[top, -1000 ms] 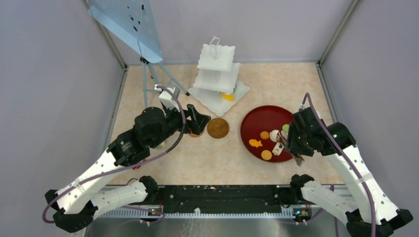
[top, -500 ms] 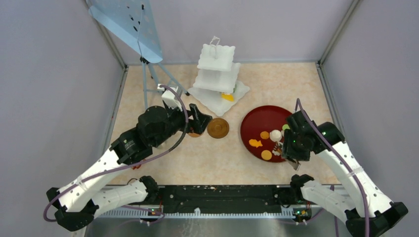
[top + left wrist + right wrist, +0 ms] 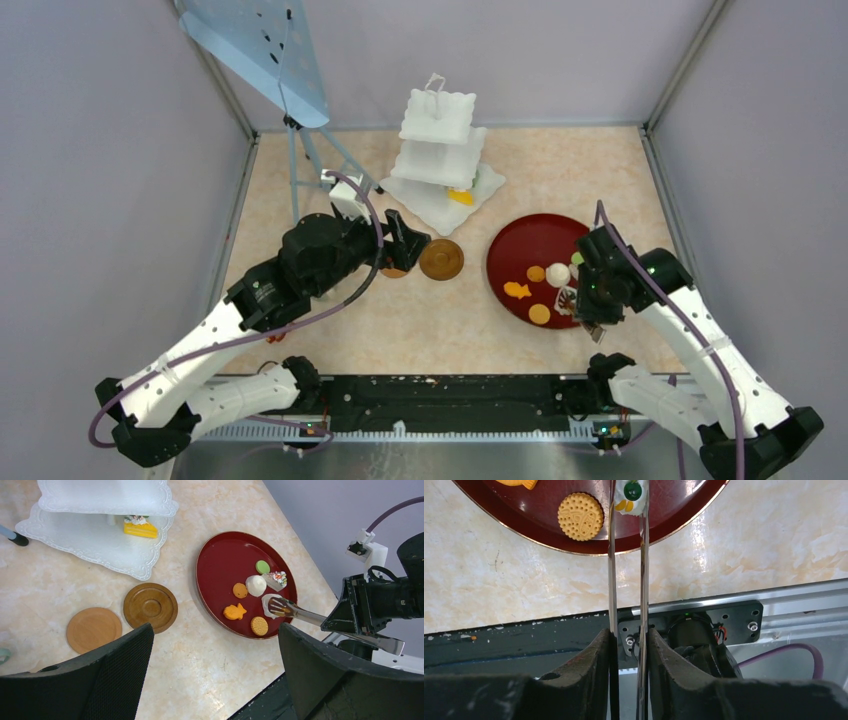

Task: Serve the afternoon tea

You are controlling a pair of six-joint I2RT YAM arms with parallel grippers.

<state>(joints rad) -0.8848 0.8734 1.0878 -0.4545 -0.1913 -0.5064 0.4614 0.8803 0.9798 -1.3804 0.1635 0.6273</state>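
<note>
The dark-red tray holds an orange fish, a small orange disc, a white ball, a biscuit disc and a green round. My right gripper is shut on the metal tongs. In the right wrist view my right gripper holds the tongs, whose tips flank a white sweet with green and yellow dots lying on the tray. A yellow wedge sits on the white tiered stand. My left gripper is open and empty.
Two wooden coasters lie left of the tray, under my left gripper. A blue perforated panel on a stand is at the back left. The black base rail runs along the near edge.
My right arm has moved left and brought the tongs down over the white sweet at the tray's near right. My left gripper has shifted slightly right.
</note>
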